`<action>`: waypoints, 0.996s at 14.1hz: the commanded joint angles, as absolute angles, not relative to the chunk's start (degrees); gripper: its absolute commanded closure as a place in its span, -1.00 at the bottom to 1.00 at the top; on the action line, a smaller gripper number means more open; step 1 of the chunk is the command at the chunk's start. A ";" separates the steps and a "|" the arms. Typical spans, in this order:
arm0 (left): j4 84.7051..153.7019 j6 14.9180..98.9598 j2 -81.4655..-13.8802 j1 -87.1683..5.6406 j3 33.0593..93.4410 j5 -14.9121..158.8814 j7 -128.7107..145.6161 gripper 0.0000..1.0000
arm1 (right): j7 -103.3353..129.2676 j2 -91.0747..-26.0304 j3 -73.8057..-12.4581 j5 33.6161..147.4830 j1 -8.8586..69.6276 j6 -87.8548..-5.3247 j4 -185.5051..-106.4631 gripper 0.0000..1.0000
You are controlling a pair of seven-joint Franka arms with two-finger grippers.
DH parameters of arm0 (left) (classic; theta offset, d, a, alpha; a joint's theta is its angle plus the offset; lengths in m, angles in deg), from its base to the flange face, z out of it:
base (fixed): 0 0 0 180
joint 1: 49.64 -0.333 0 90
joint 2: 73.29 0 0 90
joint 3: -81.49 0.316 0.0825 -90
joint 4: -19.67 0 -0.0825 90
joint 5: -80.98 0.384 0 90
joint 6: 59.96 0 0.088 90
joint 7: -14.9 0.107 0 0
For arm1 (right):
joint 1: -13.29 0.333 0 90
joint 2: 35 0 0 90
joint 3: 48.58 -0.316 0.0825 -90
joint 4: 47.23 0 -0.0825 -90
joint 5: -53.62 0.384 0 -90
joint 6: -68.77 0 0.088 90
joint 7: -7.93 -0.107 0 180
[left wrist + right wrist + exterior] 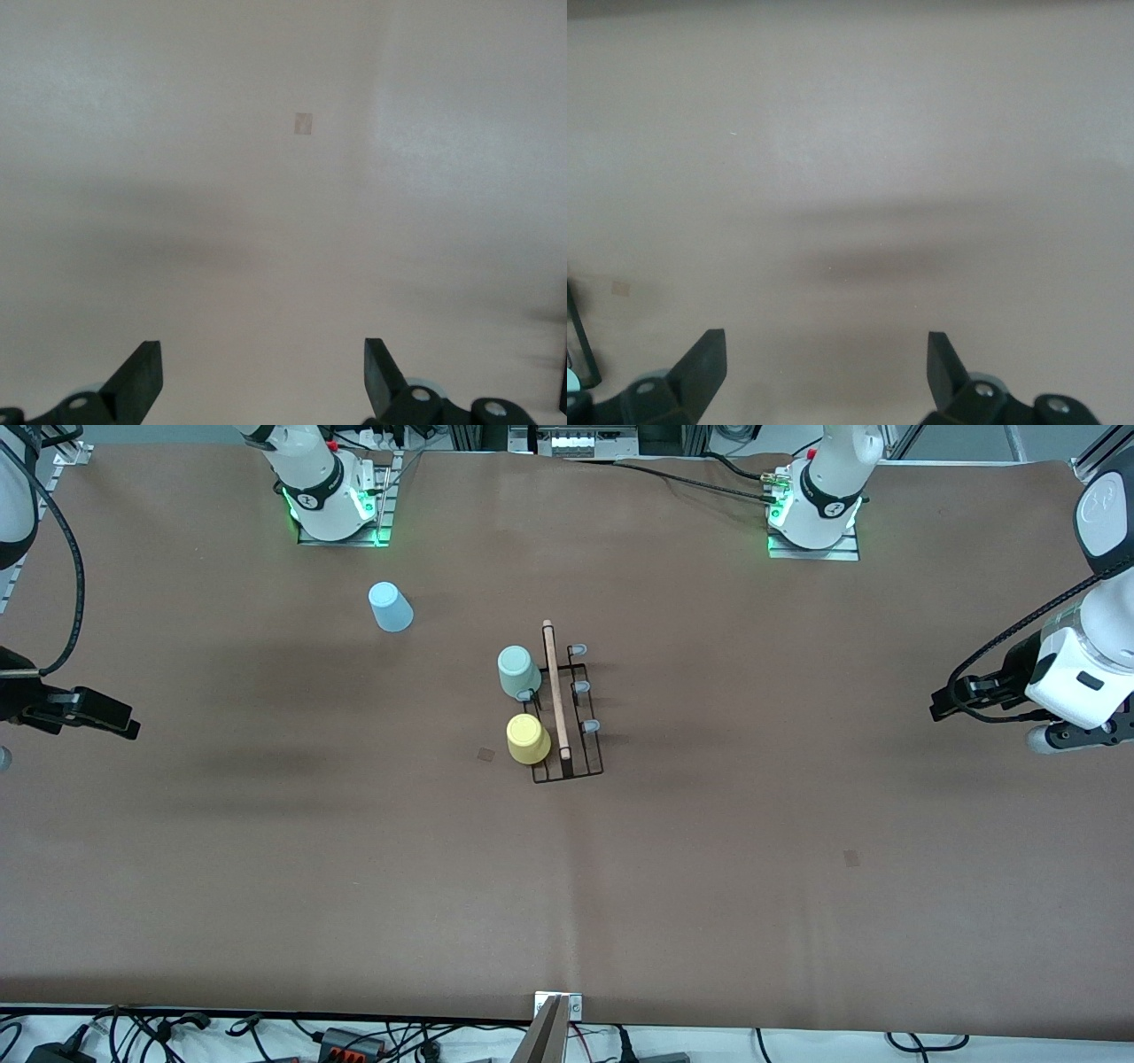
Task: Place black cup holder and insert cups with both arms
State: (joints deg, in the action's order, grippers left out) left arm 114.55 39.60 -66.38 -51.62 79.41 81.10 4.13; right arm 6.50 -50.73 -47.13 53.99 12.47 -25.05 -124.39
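Note:
The black cup holder [567, 766] stands mid-table, its wooden rod handle [555, 689] on top. A pale green cup [517, 671] and a yellow cup [528, 739] sit upside down on pegs on its side toward the right arm's end, with a bare peg [526, 693] between them. The three pegs on its other side [581, 687] are bare. A light blue cup [390, 607] stands upside down on the table near the right arm's base. My right gripper [128, 728] [826, 347] is open and empty at the right arm's end. My left gripper [941, 707] [263, 354] is open and empty at the left arm's end.
The brown table cover [709, 868] carries small darker patches [485, 755] [851, 857]; one shows in each wrist view [303, 124] [622, 288]. Arm bases [332, 500] [819, 509] stand along the table's edge farthest from the camera. Cables lie along the nearest edge [354, 1036].

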 commanded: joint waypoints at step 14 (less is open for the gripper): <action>114.94 39.97 -67.49 -51.57 79.20 81.51 4.44 -1.00 | 9.60 -35.18 -48.23 52.82 11.71 -30.02 -143.64 -1.00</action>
State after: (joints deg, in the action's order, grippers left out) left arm 114.53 39.64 -66.38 -51.61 79.32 81.10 4.13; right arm 8.33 -37.13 -47.77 53.64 12.45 -30.62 -142.43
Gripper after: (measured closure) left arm 0.000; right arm 0.000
